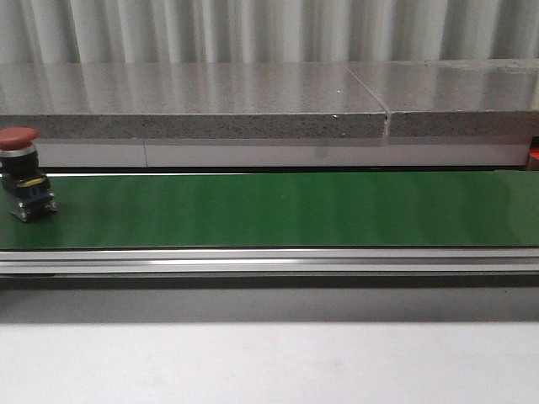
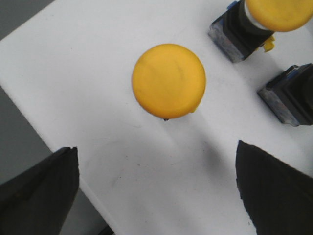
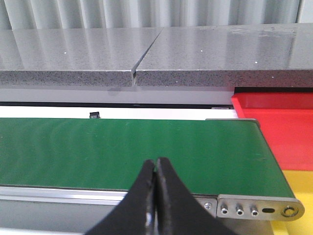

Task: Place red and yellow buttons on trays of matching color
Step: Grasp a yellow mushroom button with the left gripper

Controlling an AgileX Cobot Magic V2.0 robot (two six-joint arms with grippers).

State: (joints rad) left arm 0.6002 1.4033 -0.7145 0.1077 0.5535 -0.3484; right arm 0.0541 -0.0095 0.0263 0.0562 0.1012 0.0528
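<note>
Red button (image 1: 20,172): we log one unit standing at the far left end of the green conveyor belt (image 1: 286,210) in the front view, red mushroom cap on top, black body and clear contact block beneath, slightly tilted. We see nothing else on the belt.

Yellow buttons, left wrist view: we count one unit (image 2: 168,81) seen from directly above, its round cap hiding the body, resting on a white surface (image 2: 73,63). A second yellow-capped unit (image 2: 254,24) lies near it at the frame edge, black body and clear base showing. A third body (image 2: 291,95), black with a clear base, lies just beside the second; its cap is cut off by the frame, so we cannot tell its colour.

Left gripper (image 2: 156,191): released. We see its two dark fingertips (image 2: 39,191) spread wide apart over the white surface, holding nothing; the central yellow button sits beyond the gap, untouched.

Right gripper (image 3: 155,196): clenched. Its two black fingers (image 3: 171,196) meet with no visible gap and nothing between them, hovering at the near edge of the green belt.

Trays, right wrist view: red tray (image 3: 279,127) past the belt's end roller, yellow tray (image 3: 298,183) touching its nearer side. We see no buttons on the visible parts of either.

Background: grey stone ledge (image 1: 253,101) behind the belt, corrugated wall (image 1: 253,25) above.
</note>
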